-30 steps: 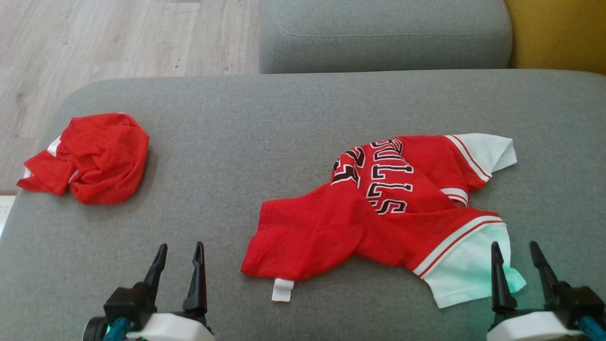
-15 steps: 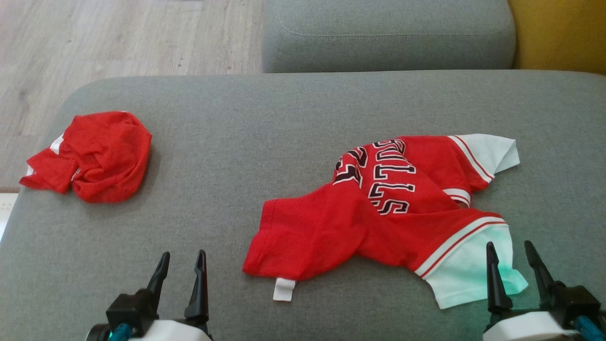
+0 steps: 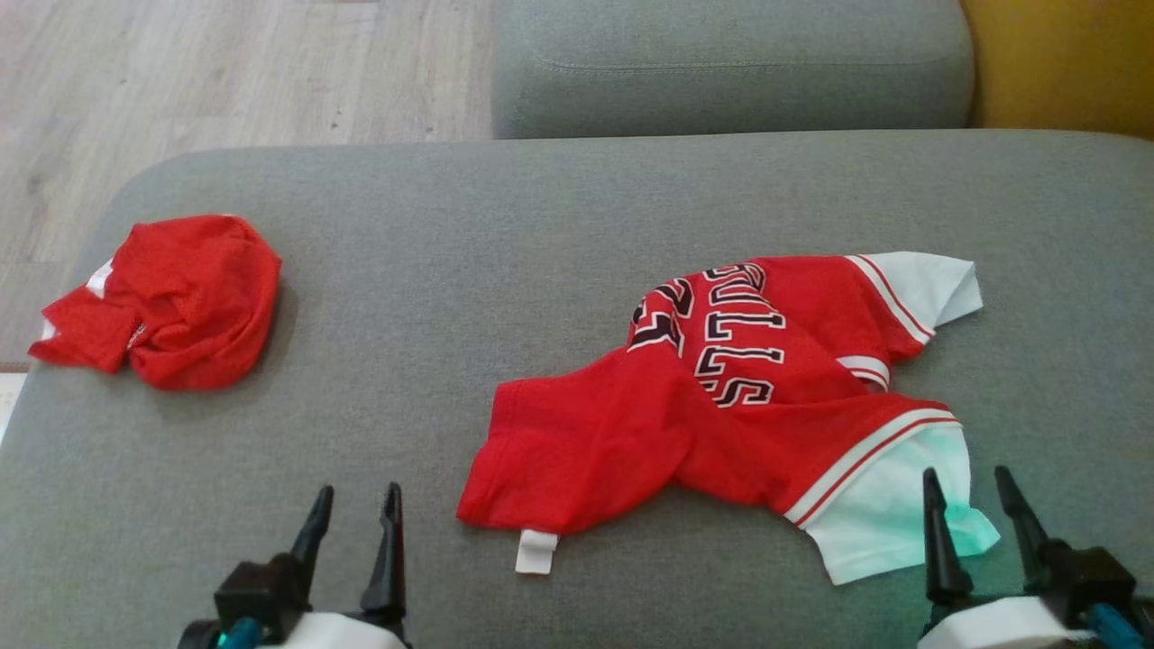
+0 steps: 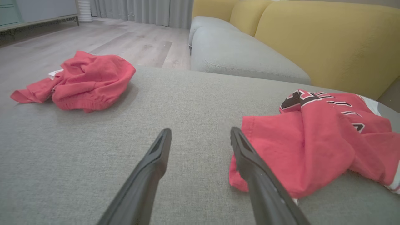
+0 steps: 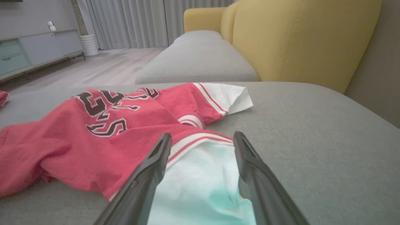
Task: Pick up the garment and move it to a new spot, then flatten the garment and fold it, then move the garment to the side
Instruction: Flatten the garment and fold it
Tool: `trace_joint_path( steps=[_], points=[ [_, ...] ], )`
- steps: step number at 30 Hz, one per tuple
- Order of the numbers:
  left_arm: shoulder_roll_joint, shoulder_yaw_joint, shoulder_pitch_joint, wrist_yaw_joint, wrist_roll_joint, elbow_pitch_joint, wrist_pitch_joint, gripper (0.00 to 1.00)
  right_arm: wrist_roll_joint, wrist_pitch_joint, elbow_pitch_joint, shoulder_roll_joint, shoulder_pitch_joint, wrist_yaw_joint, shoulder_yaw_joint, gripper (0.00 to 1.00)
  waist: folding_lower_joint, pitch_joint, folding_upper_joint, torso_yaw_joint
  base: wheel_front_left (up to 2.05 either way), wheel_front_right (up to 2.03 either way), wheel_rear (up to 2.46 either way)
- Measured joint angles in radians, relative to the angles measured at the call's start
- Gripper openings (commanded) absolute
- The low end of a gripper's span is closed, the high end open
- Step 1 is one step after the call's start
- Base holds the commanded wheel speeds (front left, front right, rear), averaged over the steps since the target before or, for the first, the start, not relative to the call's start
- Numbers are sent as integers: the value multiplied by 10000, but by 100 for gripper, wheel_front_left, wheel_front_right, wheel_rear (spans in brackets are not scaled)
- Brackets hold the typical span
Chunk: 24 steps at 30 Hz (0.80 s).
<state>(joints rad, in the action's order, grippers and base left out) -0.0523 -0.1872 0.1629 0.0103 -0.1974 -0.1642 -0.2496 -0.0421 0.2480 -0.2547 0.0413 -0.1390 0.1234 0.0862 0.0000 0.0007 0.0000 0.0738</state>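
The grey cushion [image 3: 577, 207] stretches away in front of both end effectors, with a wide bare stretch ahead of the left end effector [image 3: 358, 491]. The garment [image 3: 721, 406], a red lettered shirt with white sleeves, lies rumpled and twisted directly ahead of the right end effector [image 3: 965, 473] and to the inner side of the left one. A smaller red bundle [image 3: 180, 297] sits well ahead of the left end effector on its outer side, close to the cushion's rounded edge, with wooden floor [image 3: 225, 63] past it. Both end effectors have their fingers spread and carry nothing. In the right wrist view the near white sleeve [image 5: 200, 184] shows between the fingers; contact cannot be told.

The first step looks not yet begun: the shirt is unlifted. The next move probably calls for the right fingers to settle on that sleeve and pinch, with the left reaching inward for the red hem above the white label [image 3: 536, 552]. The bare middle offers room; the bundle's corner and the cushion rim do not.
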Motion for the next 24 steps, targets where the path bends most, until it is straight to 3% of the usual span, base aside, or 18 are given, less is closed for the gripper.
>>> trace_joint_path(
  steps=[3, 8, 16, 24],
  points=[
    [-2, -347, -21, -13, 12, -290, 0, 100, 234, -550, -215, 0, 43, 0, 35, 100, 0, 23, 0, -113, 0, 0, 0],
    [0, -1012, -245, -44, -178, -834, 871, 100, 569, -2892, 349, 119, 151, 0, 234, 100, 0, 145, 0, -330, 0, 0, 0],
    [4, -1327, -1385, 17, -426, -1287, 2403, 100, 378, -6052, 2142, 1124, 279, 0, 54, 100, 0, 576, 0, -641, 0, 0, 0],
    [-19, -1457, -1527, 339, -418, -1634, 3405, 100, -134, -7450, 3101, 1697, 225, 0, -500, 100, 0, 981, 0, -817, 0, 0, 0]
  ],
)
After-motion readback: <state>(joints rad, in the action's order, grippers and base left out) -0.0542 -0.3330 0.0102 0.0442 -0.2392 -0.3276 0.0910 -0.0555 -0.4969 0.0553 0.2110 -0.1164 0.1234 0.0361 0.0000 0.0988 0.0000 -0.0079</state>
